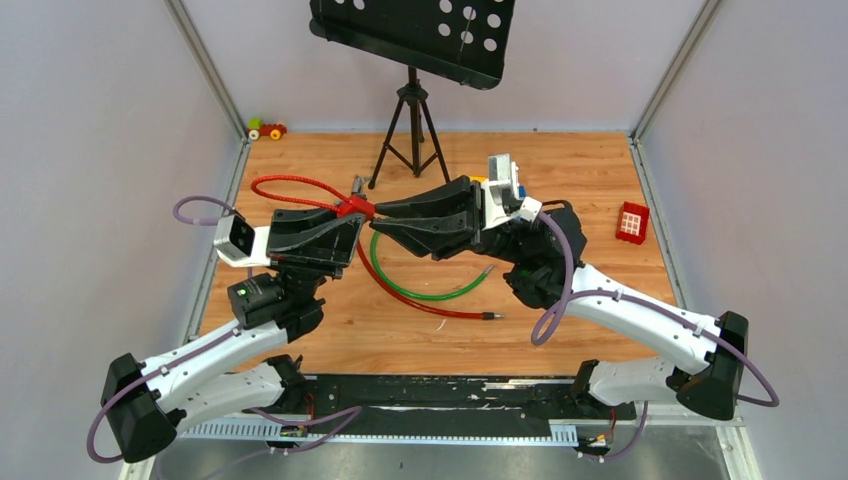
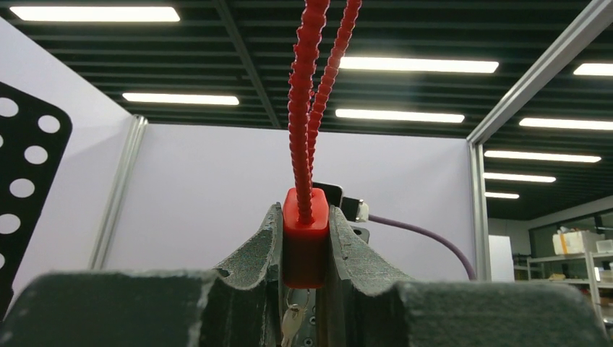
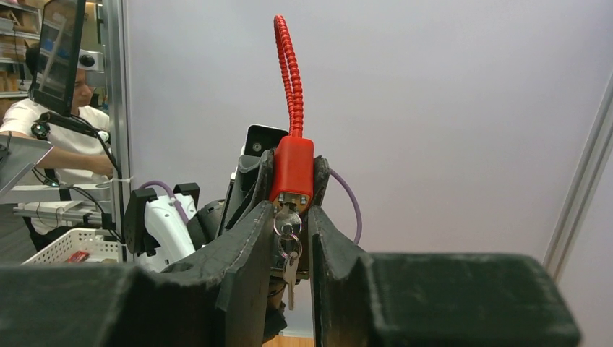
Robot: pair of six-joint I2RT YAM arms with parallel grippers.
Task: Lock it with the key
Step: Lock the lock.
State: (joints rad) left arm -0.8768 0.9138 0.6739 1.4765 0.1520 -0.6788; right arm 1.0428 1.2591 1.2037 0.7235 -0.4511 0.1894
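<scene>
A light-brown wooden tabletop [image 1: 560,320] carries a curved green cable [image 1: 440,297], a thin red cable [image 1: 450,312], a black tripod stand [image 1: 411,95], and a small red gridded block [image 1: 631,222] near its right edge.

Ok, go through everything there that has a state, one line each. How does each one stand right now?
left hand: shut on the red padlock.
red padlock: clamped, off the table; locked or not, cannot tell.
key: in the keyhole, a second key hanging from its ring.
right hand: open, a finger on either side of the key.
red cable: lying loose on the table.
green cable: lying loose, curved.
</scene>
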